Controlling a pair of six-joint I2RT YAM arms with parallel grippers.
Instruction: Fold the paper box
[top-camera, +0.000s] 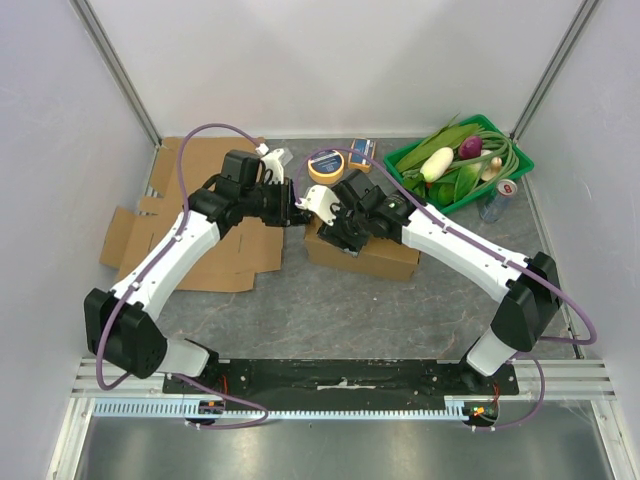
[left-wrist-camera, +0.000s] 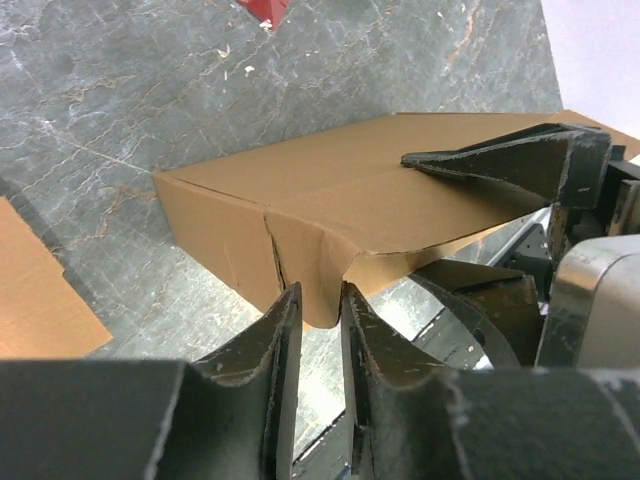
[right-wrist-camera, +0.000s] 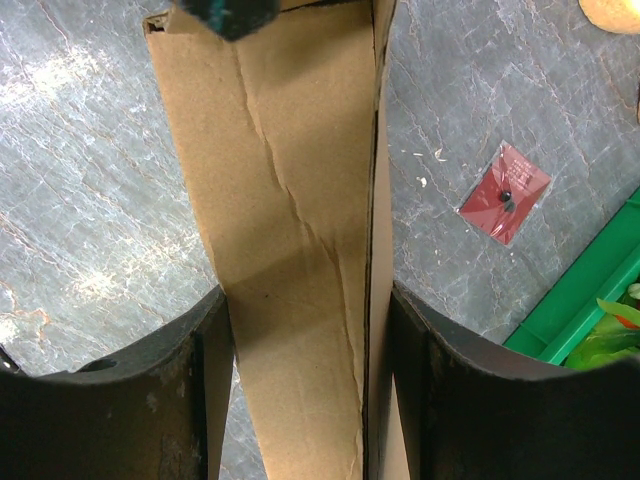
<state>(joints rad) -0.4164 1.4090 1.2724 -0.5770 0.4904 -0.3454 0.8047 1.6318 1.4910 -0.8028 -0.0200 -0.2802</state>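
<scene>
Cardboard fills both wrist views, and only the overhead camera places it: the box lies near the middle of the table, with flat cardboard at its 9 o'clock, a tape roll at 11 and a green basket of vegetables at 2. The right wrist view shows the right gripper straddling a long creased panel, both fingers pressed against its sides, so it is clamped on the box. A red packet lies on the table at 3 o'clock of that panel, apart from it; the overhead view does not show it. The left wrist view alone shows the left gripper with its fingers a narrow slit apart and the rounded corner of a hanging flap right at the tips (the slit is wider than the card, so nothing is pinched; whether the flap brushes a finger I cannot tell). Bare table is open at the box's 6 o'clock, toward the arm bases, while at 9 the flat cardboard lies near. The left arm rises toward 1 o'clock, then turns its wrist to 3. The right arm stretches toward 10 o'clock, and the two grippers come together at the box's 10 o'clock corner.
</scene>
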